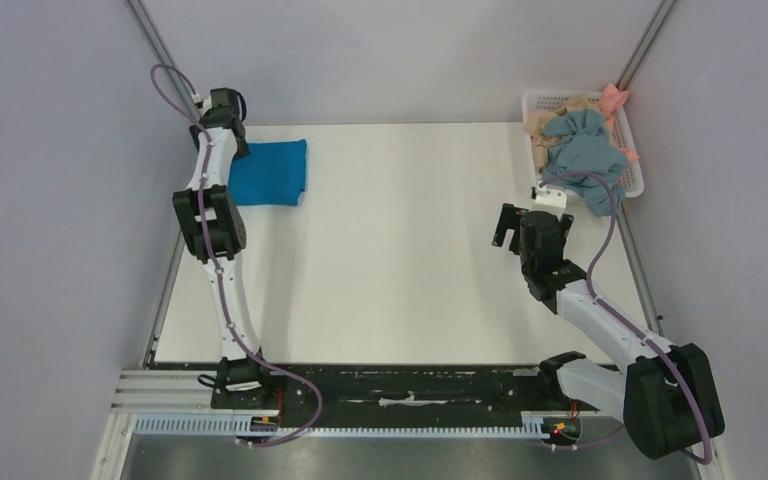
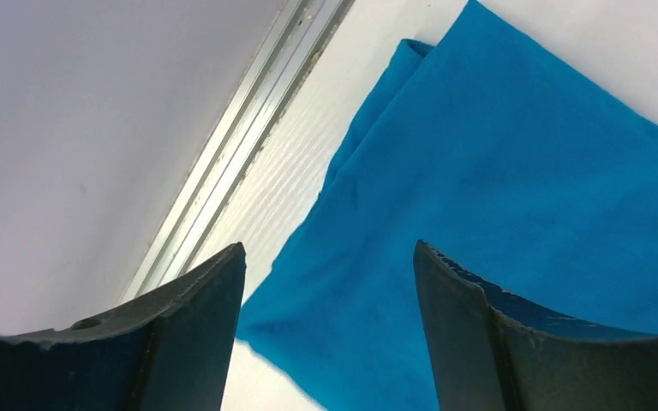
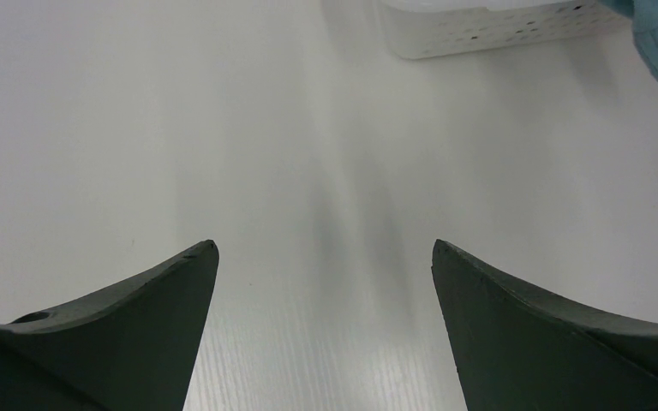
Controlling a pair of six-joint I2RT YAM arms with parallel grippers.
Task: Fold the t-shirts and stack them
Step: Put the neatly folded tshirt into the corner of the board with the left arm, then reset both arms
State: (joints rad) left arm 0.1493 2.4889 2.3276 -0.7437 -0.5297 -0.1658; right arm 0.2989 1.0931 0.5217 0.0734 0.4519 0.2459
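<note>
Left gripper (image 2: 330, 257) spread wide over the folded blue t-shirt (image 2: 514, 180); right gripper (image 3: 326, 253) gapes, holding nothing (basket (image 3: 480, 36) just ahead).

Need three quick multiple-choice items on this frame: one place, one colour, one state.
1. The folded bright-blue t-shirt lies on the white table at its: A near-right; B far-left; C centre.
2. Biggest garment in the white plastic basket is: A grey-blue; B black; C green.
3. The right gripper is: A shut on cloth; B shut, empty; C open.
Answers: 1 B, it sits at the far-left edge; 2 A, grey-blue cloth drapes over the rim; 3 C, fingers apart over bare tabletop.
</note>
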